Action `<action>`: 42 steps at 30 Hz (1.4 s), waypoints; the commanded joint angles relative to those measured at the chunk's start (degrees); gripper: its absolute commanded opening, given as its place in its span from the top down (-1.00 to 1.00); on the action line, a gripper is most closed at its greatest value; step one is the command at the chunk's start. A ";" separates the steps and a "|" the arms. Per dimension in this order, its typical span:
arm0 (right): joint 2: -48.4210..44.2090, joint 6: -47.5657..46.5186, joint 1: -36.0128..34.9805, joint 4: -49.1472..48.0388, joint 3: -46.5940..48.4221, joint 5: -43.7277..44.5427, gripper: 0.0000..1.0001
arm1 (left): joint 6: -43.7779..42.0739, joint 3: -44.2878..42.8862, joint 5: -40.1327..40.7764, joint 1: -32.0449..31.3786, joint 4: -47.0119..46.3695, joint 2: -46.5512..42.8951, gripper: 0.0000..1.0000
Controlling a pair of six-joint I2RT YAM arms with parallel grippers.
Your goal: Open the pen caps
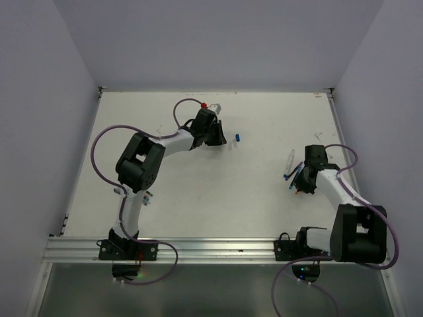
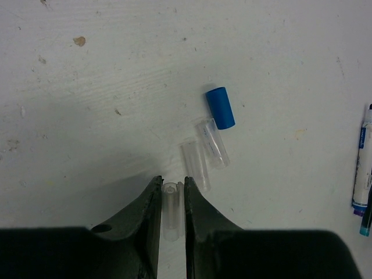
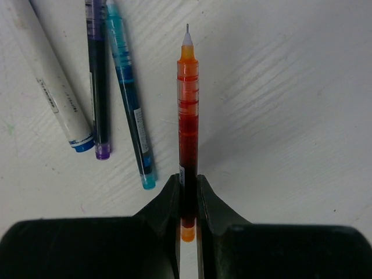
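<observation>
While left end effector (image 2: pixel 172 187) pinches clear cap (image 2: pixel 170 220), blue cap (image 2: pixel 220 107) lies beyond (apart).

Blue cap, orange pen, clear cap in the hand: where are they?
Short blue plastic cap (image 2: pixel 220 107): left wrist view, middle of its side.
Thin orange plastic pen (image 3: pixel 188 104): right wrist view, middle of barrel.
Pinched clear plastic cap (image 2: pixel 170 212): left wrist view, its middle.

The short plastic pen cap (image 2: pixel 220 107) is blue. The small plastic caps (image 2: pixel 212 143) are clear. The long thin pen (image 3: pixel 187 116) is orange and red.
</observation>
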State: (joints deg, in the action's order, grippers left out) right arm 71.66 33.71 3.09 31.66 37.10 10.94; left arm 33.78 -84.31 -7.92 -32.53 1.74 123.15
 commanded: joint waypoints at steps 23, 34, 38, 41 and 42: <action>4.02 0.12 0.69 -6.00 -0.54 -2.59 0.07 | 0.67 -2.88 -1.57 0.01 0.20 2.79 0.33; -1.34 -0.05 0.69 -2.66 1.03 0.48 -0.39 | 0.94 -0.59 -1.57 0.01 -0.77 -0.19 0.12; -3.88 -0.49 0.60 1.02 2.88 1.19 -0.52 | 1.64 0.64 -1.66 -0.07 -3.23 -1.33 0.03; -6.26 -1.02 -0.71 3.75 4.81 2.85 -0.66 | 1.82 1.69 -1.31 0.01 -3.50 -3.26 -0.02; -6.44 -1.45 -2.55 4.54 6.47 5.30 -0.75 | 1.90 1.96 -1.13 -0.07 -3.50 -3.71 -0.02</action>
State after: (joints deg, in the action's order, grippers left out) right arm 67.70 33.34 2.85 32.51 38.79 11.22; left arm 34.98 -83.46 -9.37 -32.56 0.05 124.05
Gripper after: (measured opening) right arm 0.845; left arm 0.507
